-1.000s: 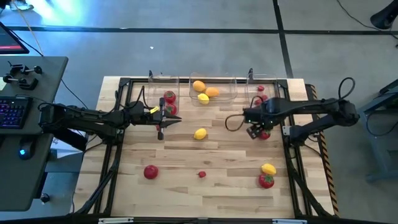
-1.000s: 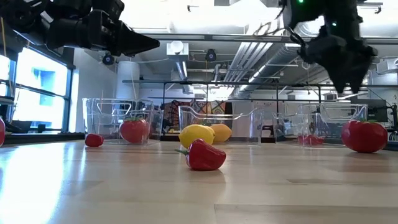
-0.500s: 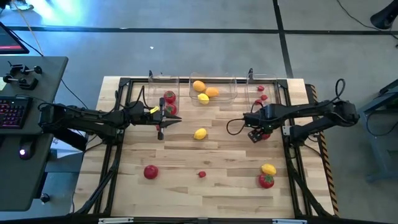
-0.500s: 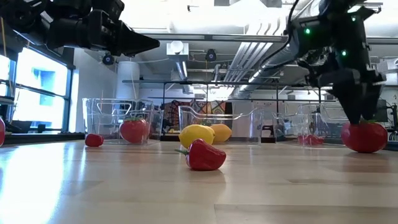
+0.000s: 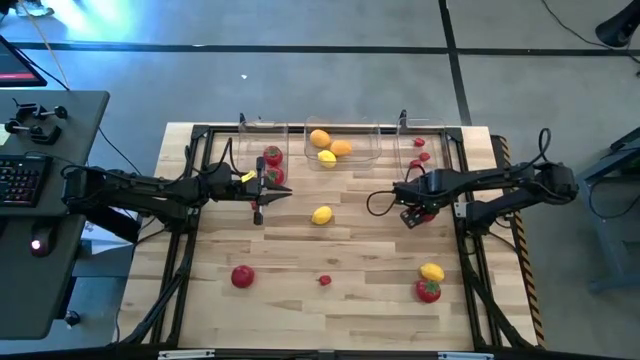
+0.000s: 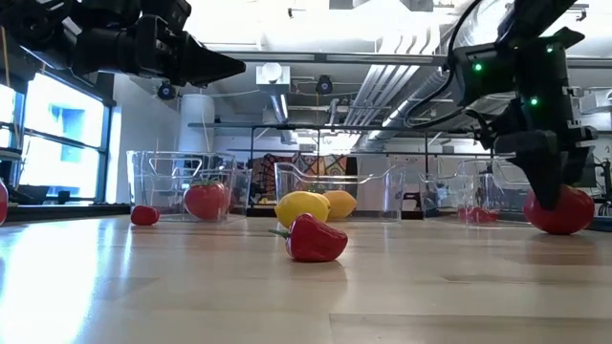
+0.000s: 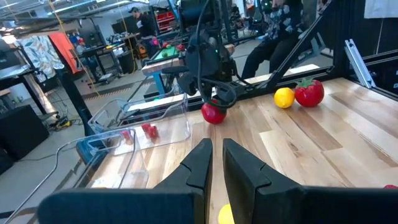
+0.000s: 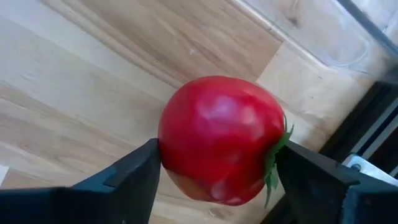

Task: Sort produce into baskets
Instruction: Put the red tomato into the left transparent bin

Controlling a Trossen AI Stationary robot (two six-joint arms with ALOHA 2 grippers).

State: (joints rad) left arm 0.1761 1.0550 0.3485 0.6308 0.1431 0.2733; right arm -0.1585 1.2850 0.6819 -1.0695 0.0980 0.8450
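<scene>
Near right clear bin (image 5: 425, 150), on table: right gripper (image 5: 414, 213) spread around red tomato (image 8: 217, 140), fingers flanking it, contact unclear. Left gripper (image 5: 258, 210) clenched, empty, beside left bin (image 5: 262, 150).

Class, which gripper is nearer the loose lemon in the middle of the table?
Left. The left gripper hangs just beside the lemon; the right gripper straddles a tomato farther off.

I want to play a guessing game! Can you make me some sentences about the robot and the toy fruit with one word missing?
1. The right gripper has its fingers on both sides of a red ____.
2. The middle bin holds ____ yellow and orange fruits.
3. The left gripper holds ____.

Missing words: tomato; three; nothing
</scene>
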